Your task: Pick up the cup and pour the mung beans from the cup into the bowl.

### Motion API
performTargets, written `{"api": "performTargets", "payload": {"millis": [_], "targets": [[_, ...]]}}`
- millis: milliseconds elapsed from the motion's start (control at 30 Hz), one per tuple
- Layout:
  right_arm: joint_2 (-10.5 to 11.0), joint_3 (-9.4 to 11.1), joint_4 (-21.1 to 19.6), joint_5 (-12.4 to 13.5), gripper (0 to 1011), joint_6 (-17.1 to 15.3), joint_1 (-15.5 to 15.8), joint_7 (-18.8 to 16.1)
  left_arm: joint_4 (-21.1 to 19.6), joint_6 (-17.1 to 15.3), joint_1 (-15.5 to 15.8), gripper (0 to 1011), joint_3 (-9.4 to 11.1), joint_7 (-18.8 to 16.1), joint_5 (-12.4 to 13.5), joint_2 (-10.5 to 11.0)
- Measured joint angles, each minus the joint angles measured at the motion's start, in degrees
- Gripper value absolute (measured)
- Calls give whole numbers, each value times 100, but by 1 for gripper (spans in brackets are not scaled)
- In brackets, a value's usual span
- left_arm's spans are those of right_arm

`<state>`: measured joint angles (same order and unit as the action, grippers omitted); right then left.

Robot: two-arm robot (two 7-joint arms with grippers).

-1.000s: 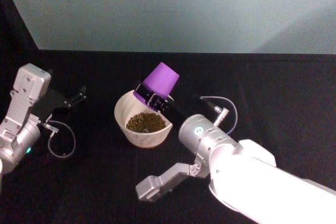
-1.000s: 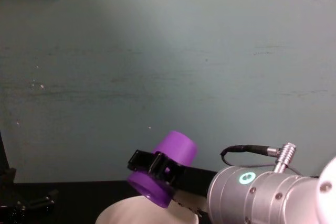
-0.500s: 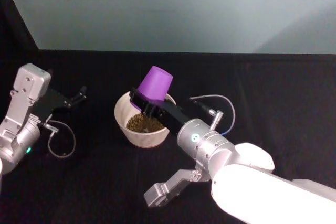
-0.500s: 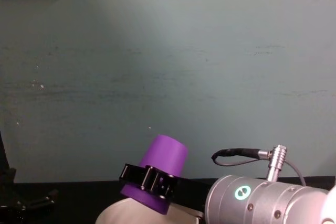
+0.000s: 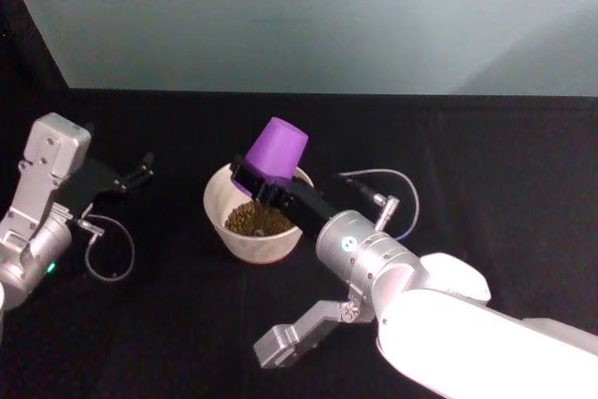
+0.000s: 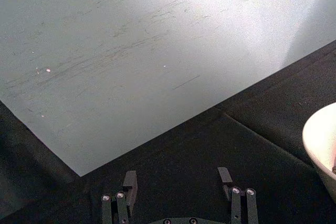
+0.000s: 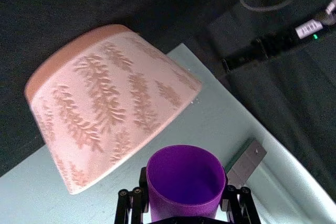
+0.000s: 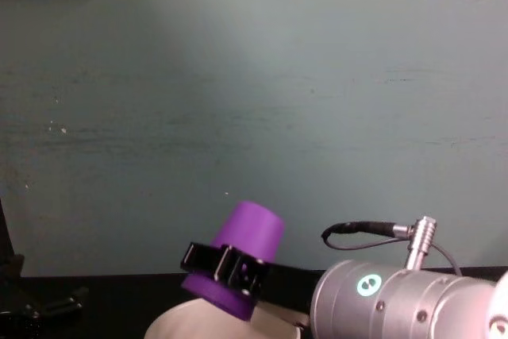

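Above the wide cream bowl [image 5: 214, 213] on the black table [image 5: 486, 165], the right gripper [image 5: 264, 179] clamps the small purple plastic cup [image 5: 274, 150] mouth-down, evidently so the tiny greenish-brown mung beans [image 5: 257, 220] heap inside. The left gripper [image 5: 140, 173] sits well aside, fingers spread.

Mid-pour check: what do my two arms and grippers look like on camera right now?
Both arms are silver-grey metal with rounded joints; the right arm widens into a glossy white shell and carries a green-lit ring. The left arm has a small green light. Right gripper and left gripper have slim black fingers. A grey cable loops at each wrist.
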<state>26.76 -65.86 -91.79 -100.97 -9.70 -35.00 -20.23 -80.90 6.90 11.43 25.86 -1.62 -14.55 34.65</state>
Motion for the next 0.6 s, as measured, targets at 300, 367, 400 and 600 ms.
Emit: {"api": "performTargets", "payload": {"millis": [300,367,400,600], "targets": [[-173,705,-144,1136,731,-210,402,441,0,0,0,1000,0,0,0,0],[-242,942,-180,1523,731,-263,524,546,0,0,0,1000,0,0,0,0],[-288,1092,-200,1748,731,-284,604,599,0,0,0,1000,0,0,0,0],[-462,1666,-290,2568,731,-318,870,695,0,0,0,1000,0,0,0,0]]}}
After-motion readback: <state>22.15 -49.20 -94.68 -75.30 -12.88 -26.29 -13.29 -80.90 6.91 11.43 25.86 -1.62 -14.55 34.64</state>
